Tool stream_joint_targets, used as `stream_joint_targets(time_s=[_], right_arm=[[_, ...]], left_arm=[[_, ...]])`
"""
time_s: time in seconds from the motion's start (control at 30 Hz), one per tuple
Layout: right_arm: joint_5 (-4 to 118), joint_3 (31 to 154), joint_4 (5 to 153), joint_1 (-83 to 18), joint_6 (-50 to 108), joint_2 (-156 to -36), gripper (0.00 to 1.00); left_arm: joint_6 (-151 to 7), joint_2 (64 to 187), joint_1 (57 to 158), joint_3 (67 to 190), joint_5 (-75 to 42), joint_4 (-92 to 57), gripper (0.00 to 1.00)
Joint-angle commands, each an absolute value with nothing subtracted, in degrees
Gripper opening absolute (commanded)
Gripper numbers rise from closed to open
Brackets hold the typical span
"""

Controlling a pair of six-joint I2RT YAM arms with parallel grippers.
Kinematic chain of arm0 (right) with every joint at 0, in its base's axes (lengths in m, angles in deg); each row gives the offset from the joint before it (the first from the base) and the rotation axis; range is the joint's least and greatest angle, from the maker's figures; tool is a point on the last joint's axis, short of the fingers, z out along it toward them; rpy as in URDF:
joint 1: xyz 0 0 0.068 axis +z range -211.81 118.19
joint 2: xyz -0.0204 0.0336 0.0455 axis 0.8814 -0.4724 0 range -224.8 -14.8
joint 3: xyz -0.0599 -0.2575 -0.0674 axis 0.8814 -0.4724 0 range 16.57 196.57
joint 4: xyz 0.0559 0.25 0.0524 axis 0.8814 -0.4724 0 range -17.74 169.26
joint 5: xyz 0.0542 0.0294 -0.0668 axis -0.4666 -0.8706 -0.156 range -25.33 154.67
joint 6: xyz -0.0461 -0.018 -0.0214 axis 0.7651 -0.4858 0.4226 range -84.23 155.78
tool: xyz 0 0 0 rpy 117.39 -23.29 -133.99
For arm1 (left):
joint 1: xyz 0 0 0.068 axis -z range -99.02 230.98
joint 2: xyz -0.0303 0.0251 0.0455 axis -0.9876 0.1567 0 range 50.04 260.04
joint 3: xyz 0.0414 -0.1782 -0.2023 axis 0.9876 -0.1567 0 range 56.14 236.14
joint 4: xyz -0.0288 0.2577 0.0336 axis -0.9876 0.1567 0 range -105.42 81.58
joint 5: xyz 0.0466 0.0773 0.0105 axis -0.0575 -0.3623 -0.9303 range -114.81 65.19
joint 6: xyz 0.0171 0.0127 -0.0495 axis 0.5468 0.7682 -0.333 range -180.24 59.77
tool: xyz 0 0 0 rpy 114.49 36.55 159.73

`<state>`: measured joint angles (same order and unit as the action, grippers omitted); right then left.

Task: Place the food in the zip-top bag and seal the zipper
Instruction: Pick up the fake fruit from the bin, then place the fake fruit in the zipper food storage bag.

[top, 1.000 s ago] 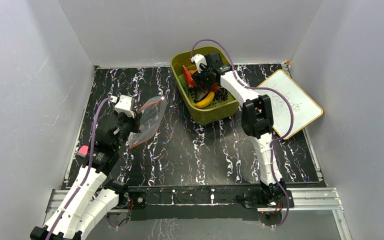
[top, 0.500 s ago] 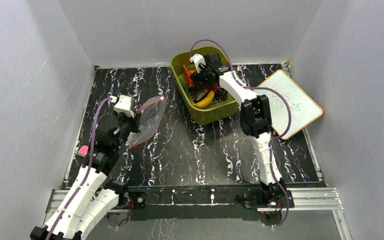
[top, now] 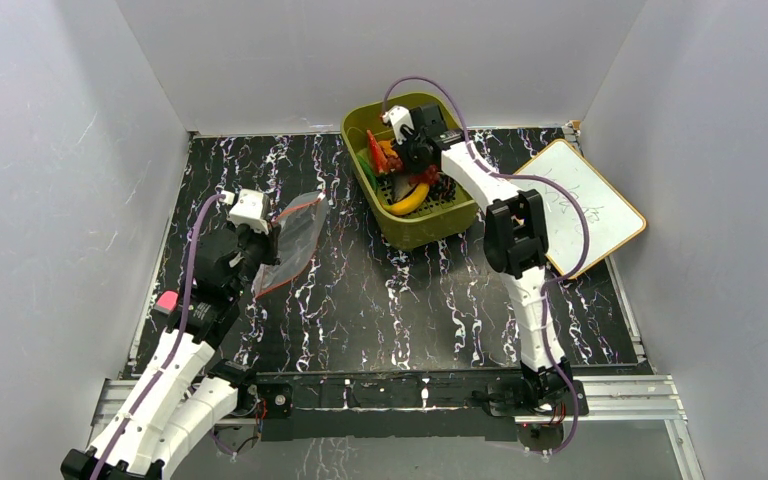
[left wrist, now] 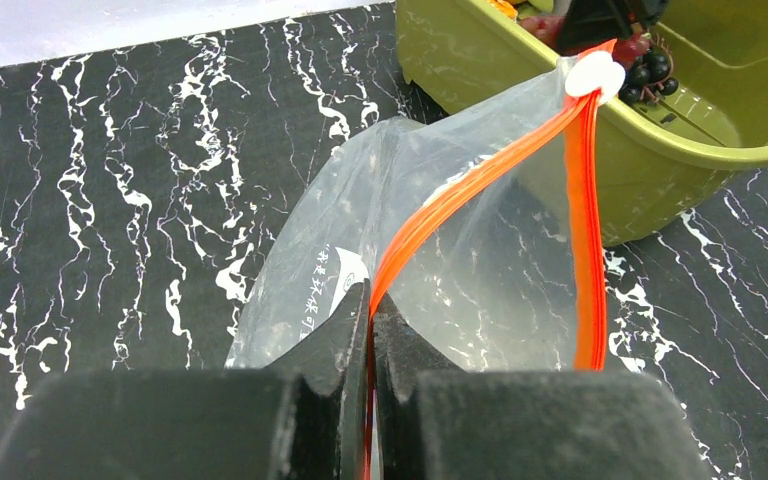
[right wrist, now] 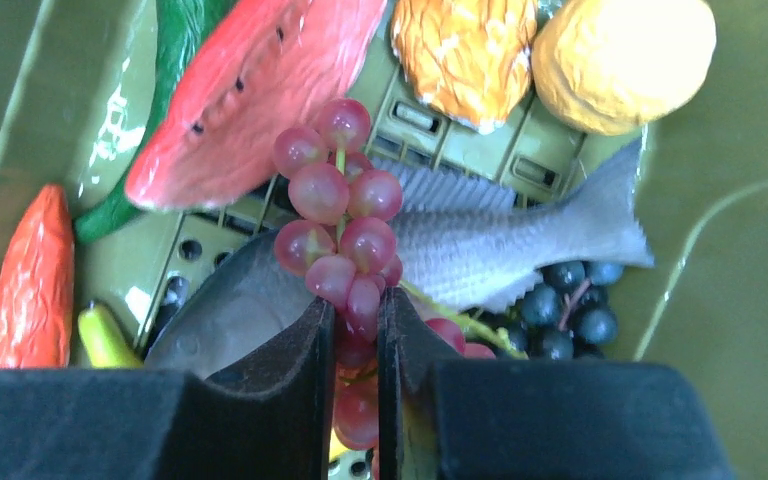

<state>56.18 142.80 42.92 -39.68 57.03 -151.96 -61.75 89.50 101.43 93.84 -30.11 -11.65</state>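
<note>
Closest to me, the left gripper (left wrist: pixel 370 300) is pinched tight on the near end of the zipper (left wrist: pixel 460 195), holding the one zip-top bag (left wrist: pixel 480 270) up off the dark marbled table (top: pixel 380 300), left of centre. The strip's two halves meet at a white slider (left wrist: pixel 594 75) at the far end and spread apart toward me, so the mouth gapes. The bag's lower edge is cut off behind the fingers.

Farther back stands one olive basket (top: pixel 415 232), with the right gripper (right wrist: pixel 355 305) reaching down into it. Its fingers are closed around the lower part of the red grape bunch (right wrist: pixel 340 220), and the bottom grapes are hidden between them.

Lying in the basket I count:
- one watermelon slice (right wrist: pixel 250 90)
- one grey fish (right wrist: pixel 480 235), partly under the grapes
- one dark grape bunch (right wrist: pixel 560 305)
- one orange (right wrist: pixel 625 60)
- one orange crinkled piece (right wrist: pixel 465 50)
- one chili (right wrist: pixel 30 285)
- one long green piece (right wrist: pixel 175 40), mostly cut off
- one banana (top: pixel 410 203)

A whiteboard (top: pixel 580 205) lies to the right of the basket.
</note>
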Motion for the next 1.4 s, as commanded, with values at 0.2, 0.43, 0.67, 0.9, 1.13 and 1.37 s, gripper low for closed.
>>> stream_joint_targets(time_s=[0.2,0.43,0.67,0.9,1.13,1.37], right_arm=[[64.09,136.35,45.81,-39.40,47.05,-137.54,0.00],[66.21,132.39,44.94,-39.42,37.83,-129.17,0.00],[62.30,128.89,42.24,-39.40,27.87,-120.68,0.00],[56.46,126.17,38.91,-38.79,23.31,-111.77,0.00],[45.30,115.67,44.70,-36.04,13.59,-100.06,0.00],[46.11,89.88,71.16,-21.98,-17.44,-86.24,0.00]], left_arm=[[-62.41,90.62,101.19,95.57,-31.71,-12.06,0.00],[-65.19,90.83,101.13,96.98,-30.92,-13.06,0.00],[-65.26,95.67,101.16,98.89,-33.79,-17.58,0.00],[-64.18,100.84,101.20,101.57,-36.68,-23.87,0.00],[-65.26,103.73,101.18,100.82,-34.20,-28.67,0.00],[-70.55,99.75,101.21,96.46,-30.43,-26.84,0.00]])
